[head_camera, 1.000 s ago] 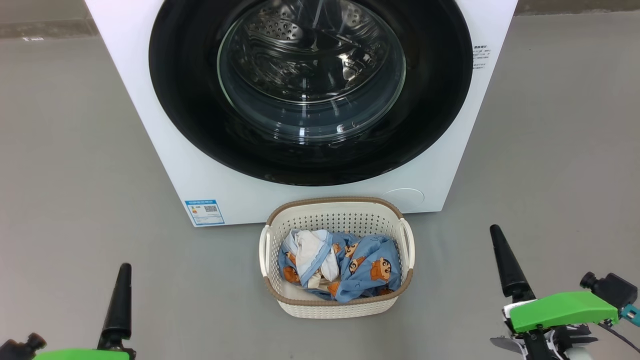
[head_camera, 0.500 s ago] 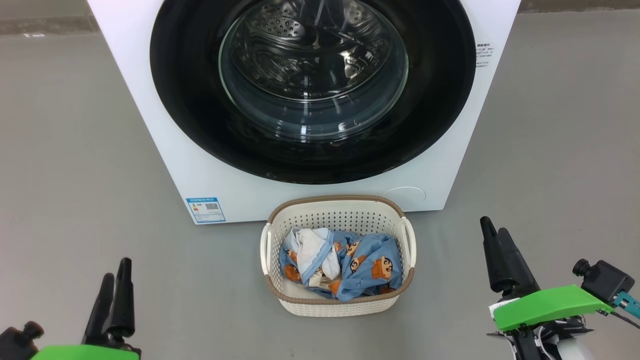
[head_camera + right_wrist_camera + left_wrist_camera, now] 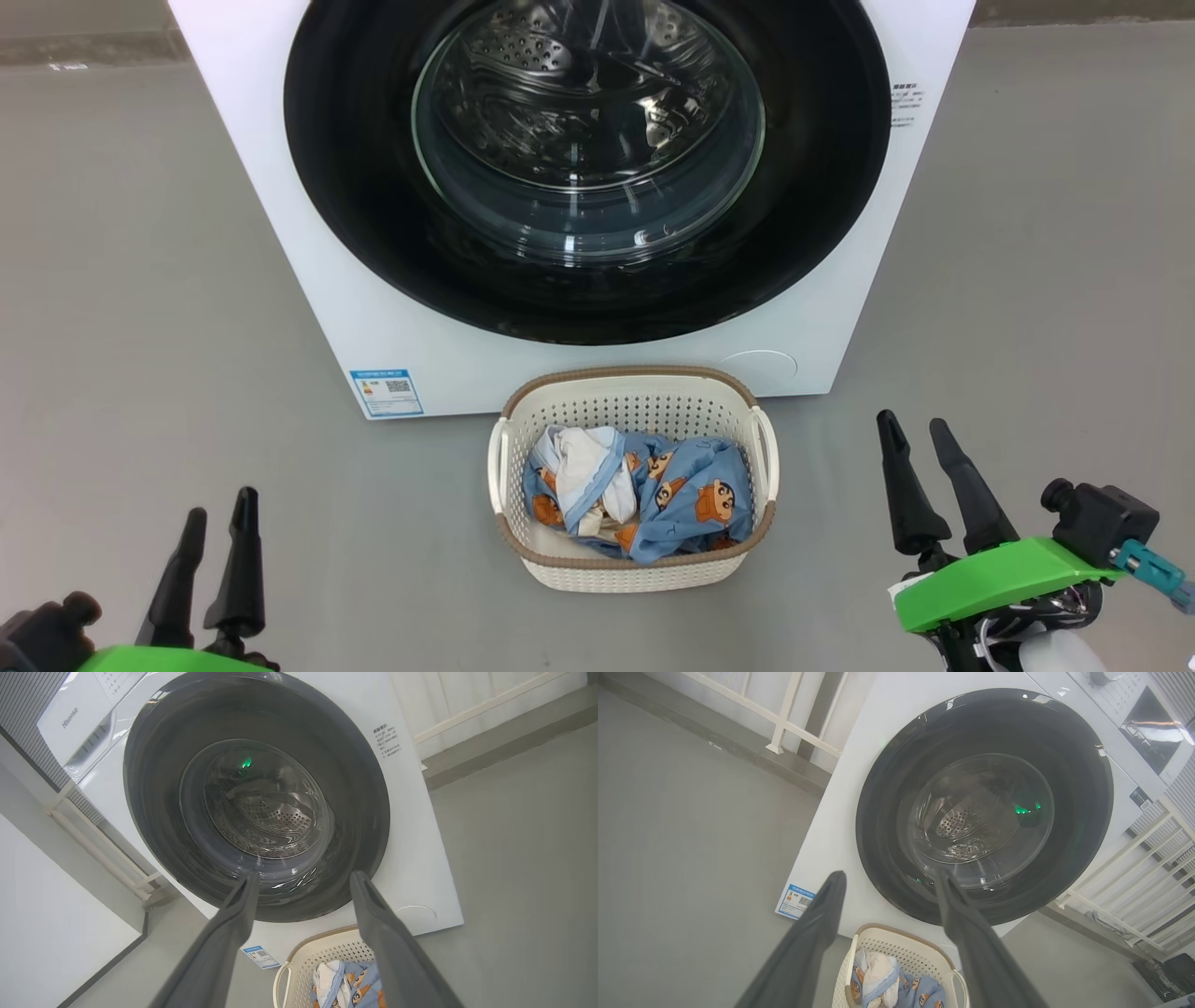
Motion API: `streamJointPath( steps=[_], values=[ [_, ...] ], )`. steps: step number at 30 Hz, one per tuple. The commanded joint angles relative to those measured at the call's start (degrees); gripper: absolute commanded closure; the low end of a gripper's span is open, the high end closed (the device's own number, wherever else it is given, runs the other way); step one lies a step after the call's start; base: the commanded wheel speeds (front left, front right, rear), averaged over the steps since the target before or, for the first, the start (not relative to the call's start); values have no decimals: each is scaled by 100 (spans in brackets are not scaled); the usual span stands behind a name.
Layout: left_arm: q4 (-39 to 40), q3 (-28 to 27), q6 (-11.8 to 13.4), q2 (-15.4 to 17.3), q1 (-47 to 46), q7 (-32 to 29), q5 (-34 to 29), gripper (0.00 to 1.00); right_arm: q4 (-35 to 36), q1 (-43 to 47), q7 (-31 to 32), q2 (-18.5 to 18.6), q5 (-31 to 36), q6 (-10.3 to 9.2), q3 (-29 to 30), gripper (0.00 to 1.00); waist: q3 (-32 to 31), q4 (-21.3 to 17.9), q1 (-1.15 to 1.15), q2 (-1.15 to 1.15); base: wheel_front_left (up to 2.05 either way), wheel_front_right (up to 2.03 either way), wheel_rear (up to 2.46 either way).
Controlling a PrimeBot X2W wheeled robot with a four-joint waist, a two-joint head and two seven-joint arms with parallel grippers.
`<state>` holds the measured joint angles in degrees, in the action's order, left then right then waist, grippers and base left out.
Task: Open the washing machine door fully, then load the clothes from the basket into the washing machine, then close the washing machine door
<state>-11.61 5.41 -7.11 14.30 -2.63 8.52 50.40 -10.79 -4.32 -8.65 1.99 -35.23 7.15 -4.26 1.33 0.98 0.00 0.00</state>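
Washing machine door (image 3: pixel 588 168) is shut against the washing machine (image 3: pixel 831 308), ahead of and above both sets of jaws, so the opening step is judged not yet begun. Left gripper (image 3: pixel 221 504) and right gripper (image 3: pixel 910 420) hover over the floor (image 3: pixel 140 327) with jaws apart and empty, touching nothing. The basket (image 3: pixel 635 397) sits between the two grippers and ahead of them, close against the machine front directly below the door, with the clothes (image 3: pixel 691 495) heaped inside. Risk: the glossy black ring shows no obvious handle in these views, so a finger may slide off the rim and leave the door latched. Risk: an arm reaching for the door passes over the basket and may knock or shove it. Whether the swinging door clears the basket rim cannot be told. A blue label (image 3: pixel 386 392) on the machine front lies ahead of the left jaws.
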Motion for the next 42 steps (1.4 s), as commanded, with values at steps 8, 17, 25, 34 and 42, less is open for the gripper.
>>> streamJointPath(
  steps=[8,17,25,34,42],
  values=[
    [-20,-141,-28,176,-268,206,-536,0,54,-279,-198,61,875,27,-171,0,-41,-3,0,0,0,0,0],
    [-70,-139,-31,246,-320,344,-1095,0,-178,-315,-334,70,1575,29,-80,0,-53,0,0,0,0,0,0],
    [-235,-56,-34,349,-389,498,-1541,0,-322,-388,-487,79,2253,32,85,0,-28,28,0,0,0,0,0],
    [-190,-10,-37,448,-457,648,-1957,0,-375,-420,-635,88,2829,34,68,0,-33,45,0,0,0,0,0],
    [-217,-35,-37,446,-468,648,-1941,0,-373,-433,-635,88,2726,34,49,0,-24,42,0,0,0,0,0]
  ],
)
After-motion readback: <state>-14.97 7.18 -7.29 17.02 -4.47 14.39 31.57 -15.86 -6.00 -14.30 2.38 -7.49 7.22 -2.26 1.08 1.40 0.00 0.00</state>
